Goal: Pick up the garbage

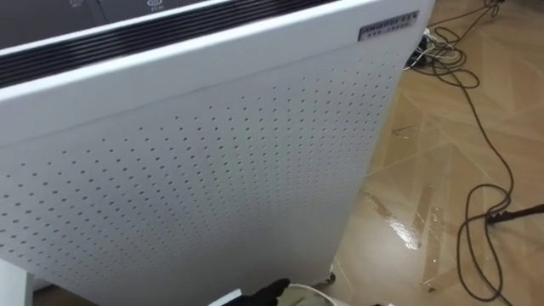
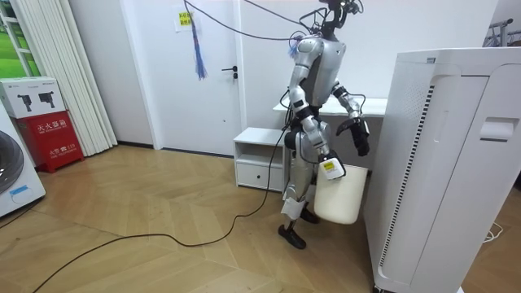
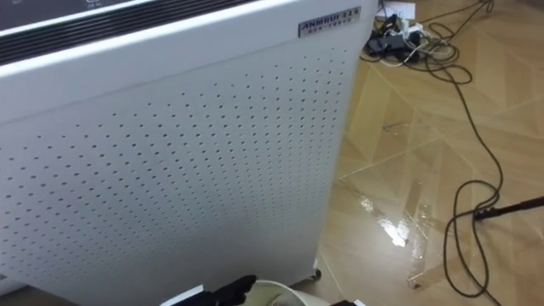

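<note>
Robot's standing right up against the big white air purifier (image 2: 440, 163), w/ the low white cabinet (image 2: 259, 159) behind it. It's carrying a white bin (image 2: 342, 199) clear of the floor (image 1: 408, 195). The bin hangs from the right hand (image 2: 328, 165), and those fingers look clamped on the rim, tho it's small from where I stand. The left hand (image 2: 358, 137) dangles in front of the purifier, just above the bin's mouth, w/ its fingers loose, fairly straight and nothing in them. The head cams look down at the perforated purifier panel. Off to the robot's right there's bare wood floor w/ cables (image 1: 476, 102) snaking across it. As for the garbage, I can't tell where it is. Neither hand has any, and I can't make out if there's anything in the bin. My read: this is the search/approach stage, not the pick itself, so the task's early on or between pieces. Next move prob. calls for stepping or turning away from the purifier so the floor comes into sight. Then locate a piece, bend down and reach w/ the free left hand, keeping the bin level. It should watch those cables underfoot, and the bin knocking the purifier, since it's v. close.
</note>
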{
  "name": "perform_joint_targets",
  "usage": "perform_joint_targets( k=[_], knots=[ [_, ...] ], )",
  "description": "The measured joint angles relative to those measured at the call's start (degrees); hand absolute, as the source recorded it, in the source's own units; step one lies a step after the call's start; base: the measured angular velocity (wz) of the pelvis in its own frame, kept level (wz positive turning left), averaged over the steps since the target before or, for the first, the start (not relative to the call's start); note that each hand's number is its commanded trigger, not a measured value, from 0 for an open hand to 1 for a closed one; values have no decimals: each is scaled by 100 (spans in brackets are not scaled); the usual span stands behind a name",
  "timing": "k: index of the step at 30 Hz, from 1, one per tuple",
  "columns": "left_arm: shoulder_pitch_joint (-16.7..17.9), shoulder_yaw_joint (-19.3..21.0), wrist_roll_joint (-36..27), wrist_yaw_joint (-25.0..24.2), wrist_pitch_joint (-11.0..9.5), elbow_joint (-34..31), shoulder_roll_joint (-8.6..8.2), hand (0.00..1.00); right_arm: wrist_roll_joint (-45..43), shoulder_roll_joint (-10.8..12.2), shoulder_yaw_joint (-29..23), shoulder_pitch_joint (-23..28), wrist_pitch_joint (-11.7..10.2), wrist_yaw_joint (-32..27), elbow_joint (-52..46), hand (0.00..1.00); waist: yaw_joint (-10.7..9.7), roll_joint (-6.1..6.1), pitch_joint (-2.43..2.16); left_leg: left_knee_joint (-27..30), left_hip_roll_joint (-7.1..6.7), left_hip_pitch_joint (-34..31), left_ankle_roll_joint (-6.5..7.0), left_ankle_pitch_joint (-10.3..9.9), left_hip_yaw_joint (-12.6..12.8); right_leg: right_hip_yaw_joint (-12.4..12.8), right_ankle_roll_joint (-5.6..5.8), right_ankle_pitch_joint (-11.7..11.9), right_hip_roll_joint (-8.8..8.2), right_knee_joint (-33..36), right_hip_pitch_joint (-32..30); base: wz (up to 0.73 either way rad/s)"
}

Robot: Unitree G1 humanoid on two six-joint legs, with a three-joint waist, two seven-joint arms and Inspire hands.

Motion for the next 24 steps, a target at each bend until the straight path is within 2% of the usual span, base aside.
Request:
perform_joint_targets(
  k=[4, 7, 10, 14, 15, 18, 20, 21, 24],
  knots=[
    [239, 27, 77, 121, 2, 272, 0, 0, 62, 5, -19, 129, -42, -3, 382, 100, -22, -74, -39, -25, 0, 127, -3, -2, -23, -45, -3, -7, 5, -31, 149, 6],
    [473, 100, 113, 151, 3, 415, -15, 0, 75, 3, -228, 312, -44, -5, 466, 100, 1, -82, -47, -32, 6, 238, -15, -10, -39, -51, -9, -14, 13, -21, 256, 2],
    [726, 320, 92, 237, -7, 595, -55, 0, 148, 9, -460, 470, -137, 6, 749, 100, -56, -93, -53, -14, 3, 396, -46, -31, -159, -211, -25, -50, -2, -32, 493, 22],
    [921, 721, 95, 400, -9, 1320, -118, 0, 505, 30, -692, 624, -160, 46, 1137, 100, -58, -128, -97, 83, 25, 519, -111, -73, -272, -394, -77, -108, 24, -112, 759, 21],
    [940, 836, 90, 444, -7, 1504, -126, 0, 536, 26, -840, 666, -161, 44, 1192, 100, -69, -122, -92, 146, 56, 515, -129, -85, -276, -470, -96, -124, 26, -108, 787, 25],
    [993, 1127, -122, 676, -8, 2177, -183, 0, 718, 26, -1005, 694, -160, 25, 1441, 100, -19, -105, -98, 193, 113, 543, -178, -112, -188, -547, -140, -183, 26, -102, 877, 15],
    [1010, 1130, -327, 820, -24, 2358, -235, 0, 733, 18, -1083, 709, -156, -50, 1582, 100, 0, -90, -85, 186, 148, 605, -208, -125, -125, -571, -167, -211, 47, -118, 966, 12],
    [997, 1130, -502, 871, -70, 2574, -279, 0, 734, 21, -1141, 729, -157, -104, 1672, 100, -23, -65, -104, 196, 168, 624, -225, -135, -105, -651, -180, -250, 44, -116, 1010, 26],
    [971, 1157, -654, 1052, -98, 2949, -327, 0, 725, 27, -1359, 750, -158, -167, 1822, 100, -129, -67, -103, 199, 229, 667, -265, -110, 161, -848, -213, -316, 14, -127, 1087, 40]
  ],
)
